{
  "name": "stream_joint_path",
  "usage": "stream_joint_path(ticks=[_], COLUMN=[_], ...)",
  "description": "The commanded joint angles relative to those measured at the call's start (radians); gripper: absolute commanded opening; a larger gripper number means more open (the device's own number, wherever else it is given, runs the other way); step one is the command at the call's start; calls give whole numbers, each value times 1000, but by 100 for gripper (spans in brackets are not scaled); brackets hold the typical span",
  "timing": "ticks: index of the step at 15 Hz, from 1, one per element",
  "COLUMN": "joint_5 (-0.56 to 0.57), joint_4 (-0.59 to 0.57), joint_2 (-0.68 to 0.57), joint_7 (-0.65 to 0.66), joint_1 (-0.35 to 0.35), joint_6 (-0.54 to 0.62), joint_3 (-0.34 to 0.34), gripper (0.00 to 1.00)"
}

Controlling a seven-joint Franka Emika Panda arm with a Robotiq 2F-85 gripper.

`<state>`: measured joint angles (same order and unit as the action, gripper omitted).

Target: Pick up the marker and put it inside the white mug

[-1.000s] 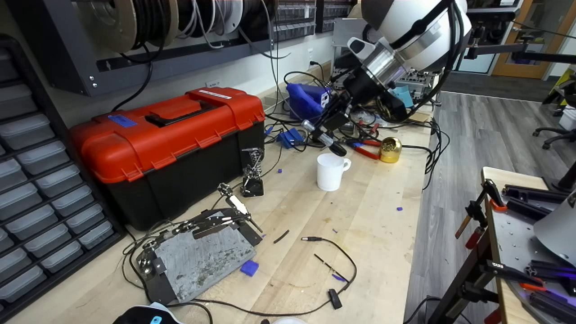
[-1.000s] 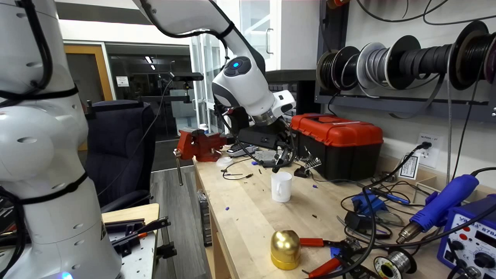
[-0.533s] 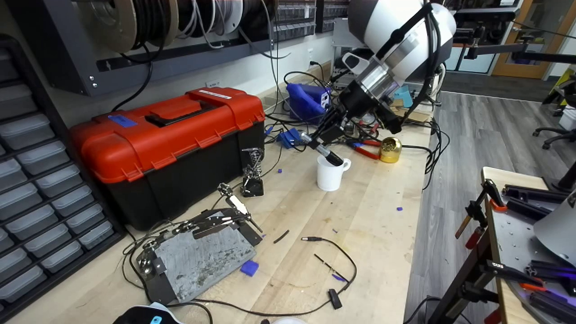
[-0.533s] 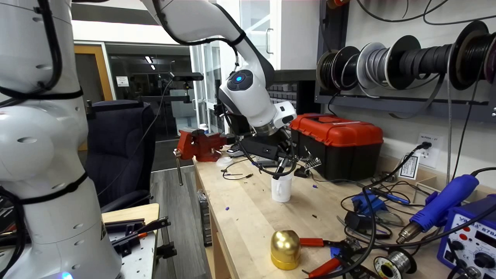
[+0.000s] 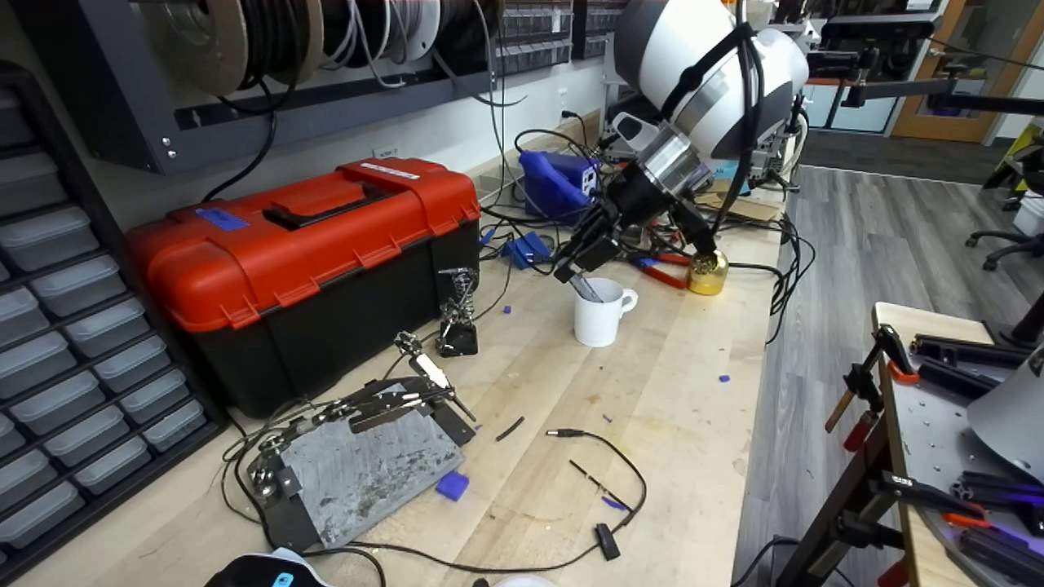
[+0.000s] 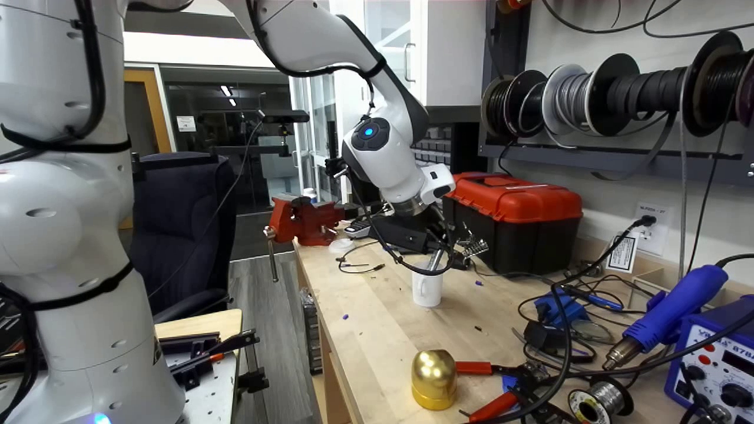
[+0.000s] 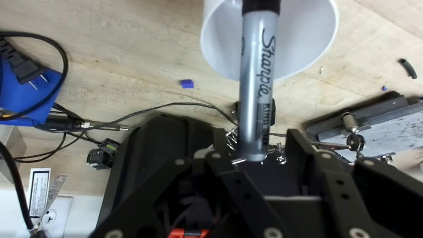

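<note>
The white mug point(image 5: 598, 324) stands upright on the bench; it also shows in an exterior view point(image 6: 426, 292) and in the wrist view point(image 7: 222, 49). The marker point(image 7: 258, 76) leans in the mug, its black end down inside and its grey end sticking out above the rim. Its grey part shows in both exterior views point(image 5: 585, 287) point(image 6: 435, 259). My gripper point(image 7: 256, 140) is open, with a finger on each side of the marker's grey end and gaps visible on both sides. In an exterior view the gripper point(image 5: 572, 266) is just above the mug's rim. The marker's lower end is hidden in the exterior views.
A red and black toolbox point(image 5: 302, 244) stands by the wall. A soldering iron stand point(image 5: 458, 318) is beside it. A gold tip cleaner point(image 6: 434, 380) and red-handled pliers point(image 6: 474, 368) lie near the mug. Loose cables and a blue hot-air station point(image 6: 721, 353) are on the same bench.
The gripper held the marker above the mug, then lowered its black end to the mug's mouth. Now the gripper has opened and the marker sits lower, inside the mug. The mug has not moved.
</note>
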<state>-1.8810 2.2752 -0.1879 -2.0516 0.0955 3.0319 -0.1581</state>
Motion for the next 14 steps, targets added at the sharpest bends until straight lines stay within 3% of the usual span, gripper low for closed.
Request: stream_joint_path(ticks=[1, 4, 5, 8, 14], joint_5=[-74, -83, -41, -43, -43], joint_4=[-3, 6, -6, -6, -6], joint_2=[30, 42, 7, 9, 9], joint_7=[-82, -71, -36, -36, -36], joint_1=[2, 2, 0, -1, -1], joint_6=[17, 25, 2, 3, 3], joint_3=[18, 25, 20, 22, 22], gripper=[81, 98, 82, 98, 98])
